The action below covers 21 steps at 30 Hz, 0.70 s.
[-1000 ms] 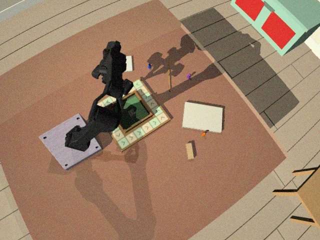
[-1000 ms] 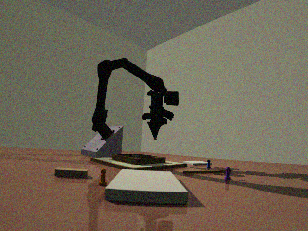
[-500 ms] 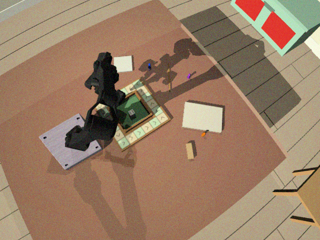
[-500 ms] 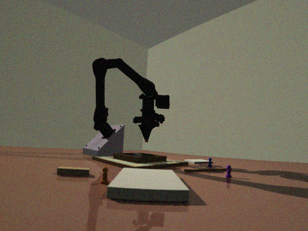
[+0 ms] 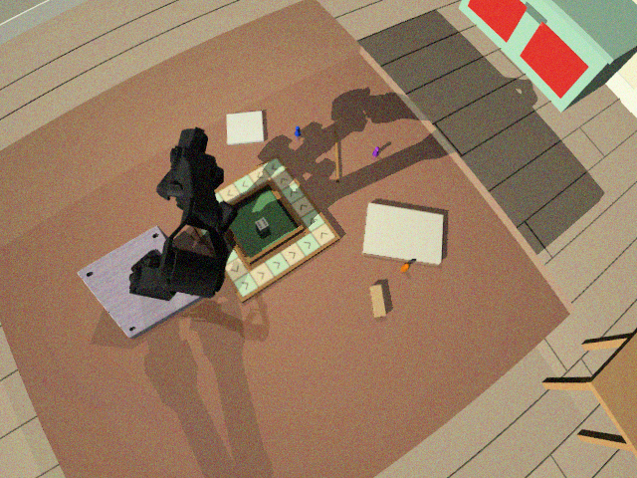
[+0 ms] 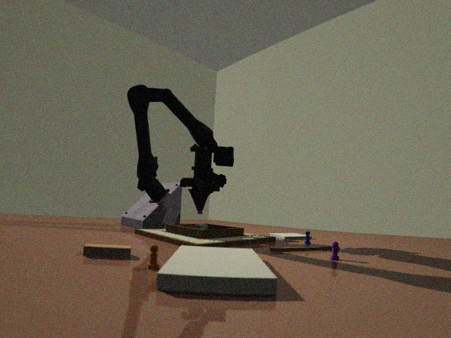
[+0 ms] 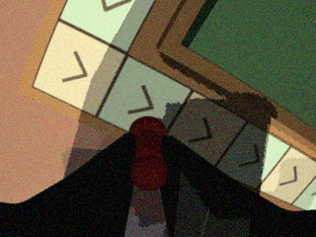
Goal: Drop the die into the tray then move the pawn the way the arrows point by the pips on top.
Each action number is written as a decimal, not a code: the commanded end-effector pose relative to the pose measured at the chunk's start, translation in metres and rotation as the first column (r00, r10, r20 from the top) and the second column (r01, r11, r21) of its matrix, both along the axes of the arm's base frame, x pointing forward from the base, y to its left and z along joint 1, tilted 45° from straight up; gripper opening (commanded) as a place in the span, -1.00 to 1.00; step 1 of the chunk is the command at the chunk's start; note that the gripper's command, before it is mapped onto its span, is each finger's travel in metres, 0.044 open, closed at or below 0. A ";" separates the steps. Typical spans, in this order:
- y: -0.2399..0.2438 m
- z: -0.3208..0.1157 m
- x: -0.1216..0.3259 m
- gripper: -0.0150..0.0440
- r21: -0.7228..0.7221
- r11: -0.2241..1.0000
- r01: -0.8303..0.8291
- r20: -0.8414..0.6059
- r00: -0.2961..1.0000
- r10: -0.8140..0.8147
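Reddish-brown tabletop (image 5: 328, 370) (image 6: 91, 301), board (image 5: 241, 298) (image 6: 156, 236) (image 7: 94, 116), green-floored tray (image 5: 275, 248) (image 6: 218, 232) (image 7: 173, 25) holding one die (image 5: 262, 224).

A blue pawn (image 5: 297, 131) (image 6: 307, 237) and a purple pawn (image 5: 375, 151) (image 6: 335, 251) stood upright near a thin wooden stick (image 5: 337, 156) (image 6: 300, 248).

You can't read the pips on the die (image 5: 262, 225) from above; they're too small. The arm (image 5: 192, 205) hides some of your board's (image 5: 321, 235) left-side squares there. In your wrist view, the tray (image 7: 257, 54) runs off the edge.
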State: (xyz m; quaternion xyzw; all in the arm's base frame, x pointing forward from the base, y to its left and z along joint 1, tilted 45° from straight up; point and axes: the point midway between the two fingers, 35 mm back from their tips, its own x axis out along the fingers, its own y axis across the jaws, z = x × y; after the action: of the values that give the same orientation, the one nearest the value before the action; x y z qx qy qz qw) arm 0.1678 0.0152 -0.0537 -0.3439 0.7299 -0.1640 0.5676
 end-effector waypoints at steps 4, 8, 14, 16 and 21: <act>-0.009 -0.009 -0.006 -0.49 0.004 1.000 0.005 0.006 1.000 -0.005; -0.021 -0.021 -0.008 -0.49 0.003 1.000 0.005 0.006 1.000 -0.005; -0.026 -0.026 -0.009 -0.49 0.002 1.000 0.005 0.006 1.000 -0.005; -0.027 -0.026 -0.009 -0.49 0.002 1.000 0.005 0.006 1.000 -0.005; -0.031 -0.030 -0.010 -0.49 0.002 1.000 0.005 0.006 1.000 -0.005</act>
State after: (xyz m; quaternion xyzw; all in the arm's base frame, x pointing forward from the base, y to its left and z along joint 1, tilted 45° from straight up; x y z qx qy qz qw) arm 0.1596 -0.0115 -0.0812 -0.3380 0.7288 -0.1661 0.5719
